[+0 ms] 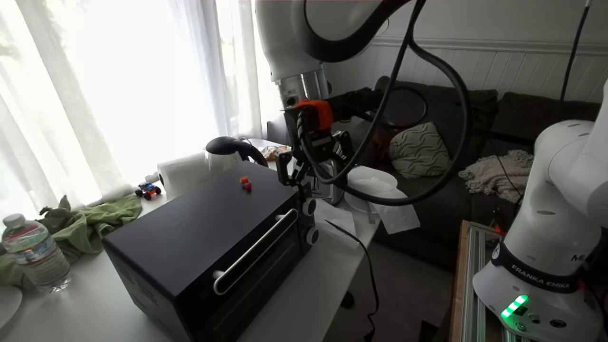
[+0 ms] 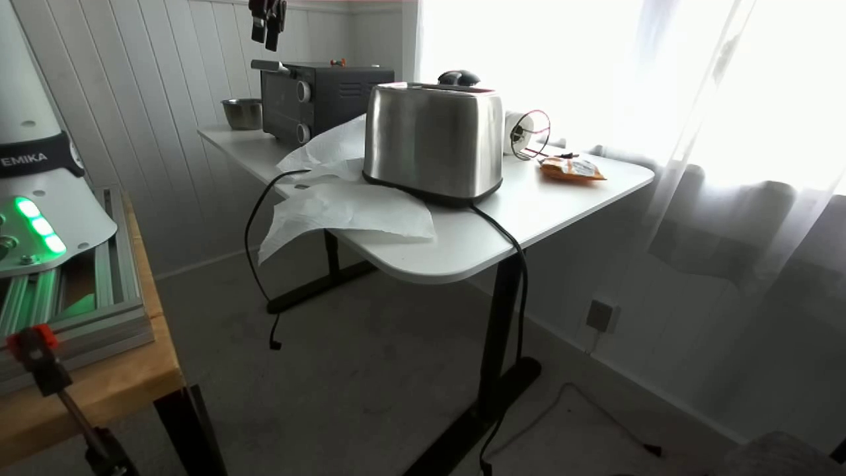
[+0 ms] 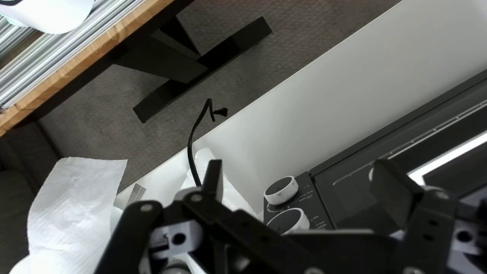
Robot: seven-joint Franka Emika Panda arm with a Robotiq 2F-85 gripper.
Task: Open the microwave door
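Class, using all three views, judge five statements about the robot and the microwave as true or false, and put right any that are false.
1. The microwave door, with its silver handle, is shut. True.
2. The gripper is closed around the silver handle. False: the gripper is open and apart from the silver handle.
3. A small red and orange object lies on top of the microwave. True.
4. The water bottle lies on its side. False: the water bottle stands upright on the table.
5. The silver toaster stands on that same table. True.
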